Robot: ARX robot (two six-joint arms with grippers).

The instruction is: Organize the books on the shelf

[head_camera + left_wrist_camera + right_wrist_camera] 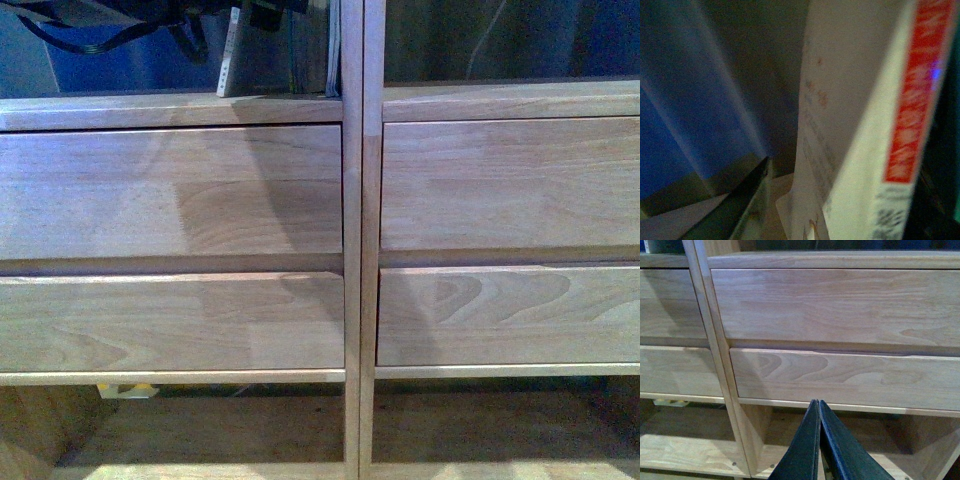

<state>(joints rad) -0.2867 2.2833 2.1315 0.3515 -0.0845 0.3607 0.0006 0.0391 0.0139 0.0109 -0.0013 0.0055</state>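
The light wood shelf (pixel 352 200) fills the front view with four flat drawer fronts. In its upper left compartment the thin white book (pixel 232 55) stands upright, with other upright books (pixel 312 50) beside it. In the left wrist view the white book (pixel 860 125) is very close, its red-and-white spine (pixel 912 100) facing me. My left gripper (pixel 840 205) is open around it; one dark finger (pixel 742 200) shows beside the cover, apart from it. A teal sliver (pixel 956 200) shows past the spine. My right gripper (pixel 816 404) is shut and empty before the lower right drawer (pixel 850 377).
Dark arm parts and cables (pixel 110 20) hang in the upper left compartment against a blue backdrop. Open low compartments (pixel 850 440) lie under the drawers. A small yellow-white object (pixel 125 390) sits behind the lower left compartment. A vertical post (pixel 352 300) divides the unit.
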